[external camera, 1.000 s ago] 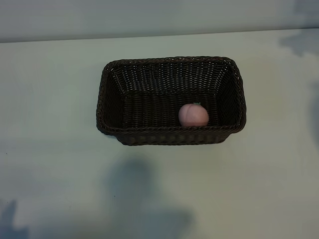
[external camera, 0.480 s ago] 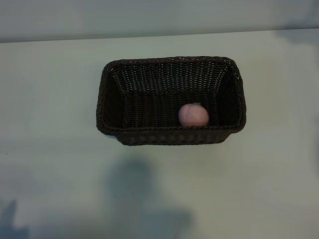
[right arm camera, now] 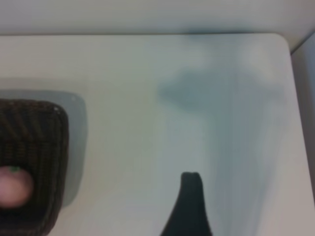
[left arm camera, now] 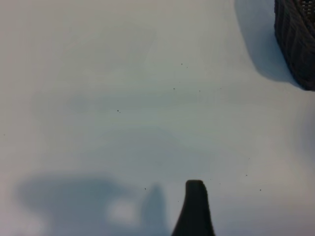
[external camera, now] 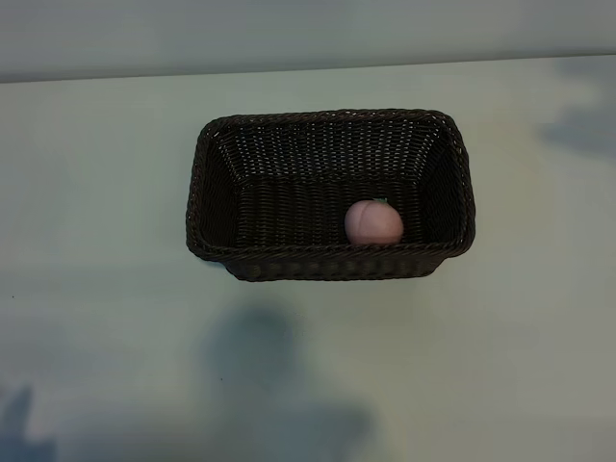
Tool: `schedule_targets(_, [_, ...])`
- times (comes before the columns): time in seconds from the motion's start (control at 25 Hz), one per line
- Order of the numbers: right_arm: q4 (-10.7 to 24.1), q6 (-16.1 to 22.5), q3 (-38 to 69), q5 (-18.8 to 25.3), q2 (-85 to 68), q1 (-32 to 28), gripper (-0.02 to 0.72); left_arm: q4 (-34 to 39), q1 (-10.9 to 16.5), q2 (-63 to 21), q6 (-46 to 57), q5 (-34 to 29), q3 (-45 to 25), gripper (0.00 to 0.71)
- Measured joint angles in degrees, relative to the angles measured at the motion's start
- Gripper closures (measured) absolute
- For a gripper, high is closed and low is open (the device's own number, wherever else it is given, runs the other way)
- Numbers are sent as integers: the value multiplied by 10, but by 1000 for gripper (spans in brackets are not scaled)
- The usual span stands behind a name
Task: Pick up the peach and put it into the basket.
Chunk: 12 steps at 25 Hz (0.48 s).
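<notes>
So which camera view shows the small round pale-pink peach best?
The exterior view: the small round pale-pink peach shows whole, lying inside the dark-brown woven wicker basket. The right wrist view catches only part of it, blurred, at the picture's edge. The left wrist view shows no peach.

Neither arm appears in the exterior view. Each wrist view shows only one dark finger tip (left arm camera: 195, 206), (right arm camera: 189, 206), the rest cut off. Beyond the right fingers, the basket (right arm camera: 34, 162) and peach (right arm camera: 14, 187) are cropped and blurred.
</notes>
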<state>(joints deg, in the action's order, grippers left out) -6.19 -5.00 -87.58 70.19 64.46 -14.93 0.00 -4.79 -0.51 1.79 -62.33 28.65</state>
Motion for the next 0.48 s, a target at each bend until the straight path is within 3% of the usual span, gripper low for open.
schedule_targets(0.12, [0, 2, 57, -1, -73, 0, 120, 0, 0, 0, 0, 0, 0, 118])
schedule_targets(0.48, [7, 11, 282, -78, -308, 0, 120, 0, 0, 0, 0, 0, 0, 118])
